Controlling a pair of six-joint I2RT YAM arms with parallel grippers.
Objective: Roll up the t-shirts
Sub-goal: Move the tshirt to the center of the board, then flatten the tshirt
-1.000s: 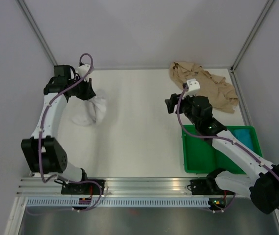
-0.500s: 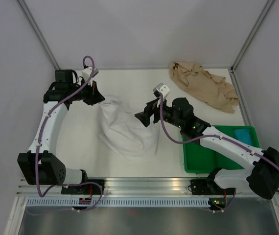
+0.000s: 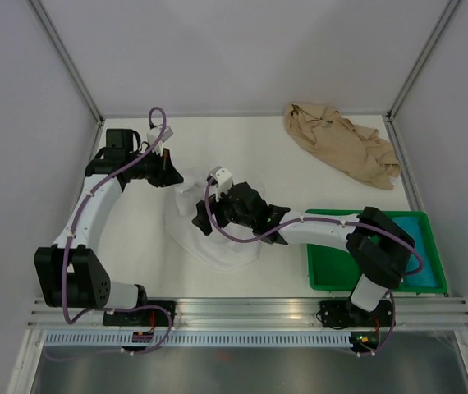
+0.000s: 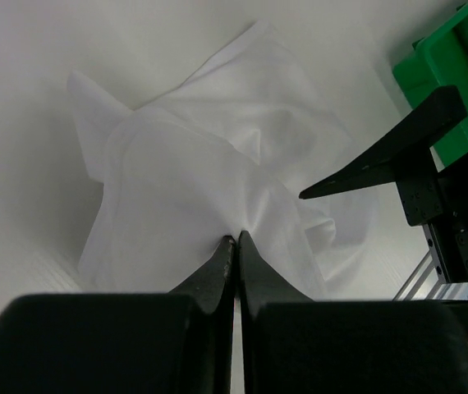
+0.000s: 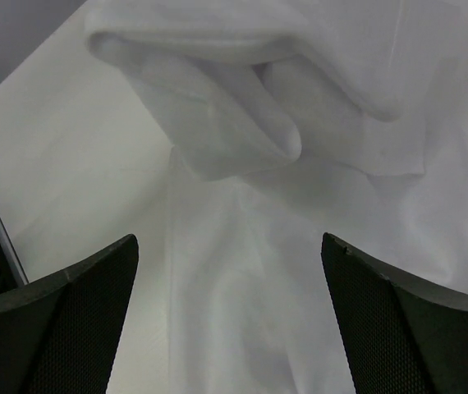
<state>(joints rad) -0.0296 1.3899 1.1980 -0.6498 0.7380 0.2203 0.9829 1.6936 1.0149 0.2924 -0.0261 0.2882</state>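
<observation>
The white shirt [image 3: 217, 240] sits in a crumpled heap mid-left on the surface [image 3: 250, 144], nowhere near flat. The left pincer [image 3: 171, 175] is pinching a fold at its far-left edge. The right pincer [image 3: 204, 220] hangs right over the middle of the heap, spread wide and holding nothing, cloth straight below it. I can't see a clear long axis, so I'd guess it needs spreading first. The tan shirt [image 3: 341, 148] lies well apart in the far right corner.

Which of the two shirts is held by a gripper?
The white shirt, pinched by the left gripper; the tan shirt lies untouched in the far right corner.
</observation>
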